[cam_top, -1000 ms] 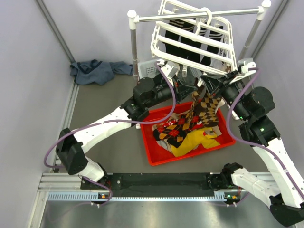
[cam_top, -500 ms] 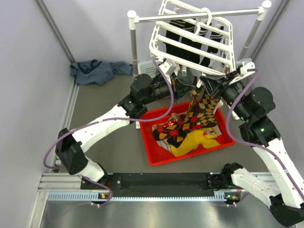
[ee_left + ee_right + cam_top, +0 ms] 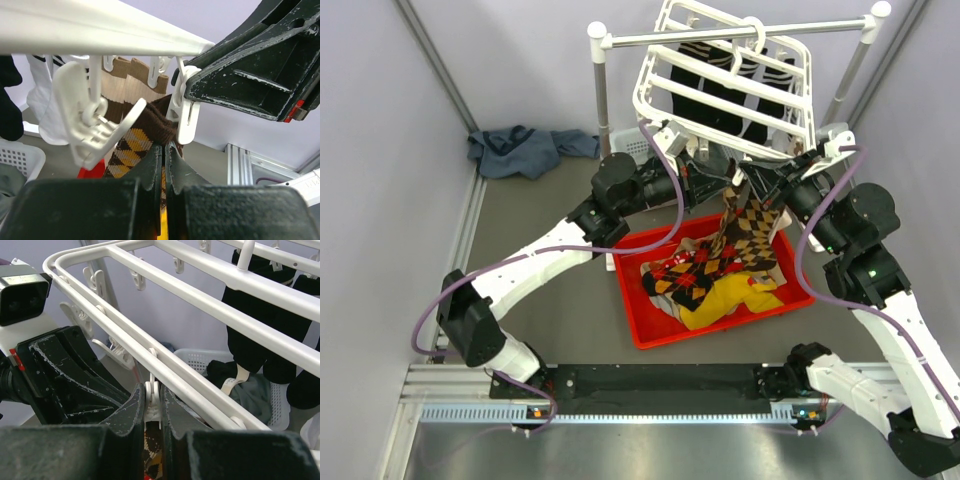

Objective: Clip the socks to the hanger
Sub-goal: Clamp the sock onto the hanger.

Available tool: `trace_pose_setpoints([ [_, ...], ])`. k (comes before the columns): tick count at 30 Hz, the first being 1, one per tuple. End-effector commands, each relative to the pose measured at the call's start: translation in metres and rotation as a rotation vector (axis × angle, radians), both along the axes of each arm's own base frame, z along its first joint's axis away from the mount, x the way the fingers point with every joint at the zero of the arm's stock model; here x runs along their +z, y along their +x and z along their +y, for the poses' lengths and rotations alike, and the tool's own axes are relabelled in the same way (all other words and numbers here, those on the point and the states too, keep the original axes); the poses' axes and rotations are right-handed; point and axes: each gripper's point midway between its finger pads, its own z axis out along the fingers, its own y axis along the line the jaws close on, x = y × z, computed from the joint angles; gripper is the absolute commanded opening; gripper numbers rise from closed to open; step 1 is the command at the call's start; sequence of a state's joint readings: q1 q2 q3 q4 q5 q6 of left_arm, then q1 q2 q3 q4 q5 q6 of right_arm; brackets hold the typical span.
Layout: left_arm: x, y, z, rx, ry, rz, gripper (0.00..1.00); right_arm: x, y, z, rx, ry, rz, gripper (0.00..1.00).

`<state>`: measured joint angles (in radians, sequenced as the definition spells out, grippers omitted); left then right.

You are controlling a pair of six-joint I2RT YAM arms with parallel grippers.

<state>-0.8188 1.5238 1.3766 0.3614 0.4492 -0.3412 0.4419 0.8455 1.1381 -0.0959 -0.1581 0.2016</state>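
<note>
argyle sock [image 3: 150, 131], clamped between left jaws, sits at hanger [image 3: 90, 310] clip [image 3: 182, 120] that right jaws squeeze, likely opening it.

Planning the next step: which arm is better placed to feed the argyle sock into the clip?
Left, probably: the left tool grips the brown argyle sock below the small white plastic clip, which the right tool pinches.
</note>
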Motion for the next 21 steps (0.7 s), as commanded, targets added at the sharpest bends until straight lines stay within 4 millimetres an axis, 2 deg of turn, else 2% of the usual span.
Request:
trace_pose_setpoints([
  [1,0.049,-0.01,0.009,-0.023,-0.11,-0.096,0.0,0.007,-0.006,0.003,0.029,-0.005,-0.035,0.03],
  [21,0.058,-0.011,0.018,-0.031,-0.127,-0.11,0.0,0.006,-0.011,0.007,0.07,-0.049,-0.06,0.04],
])
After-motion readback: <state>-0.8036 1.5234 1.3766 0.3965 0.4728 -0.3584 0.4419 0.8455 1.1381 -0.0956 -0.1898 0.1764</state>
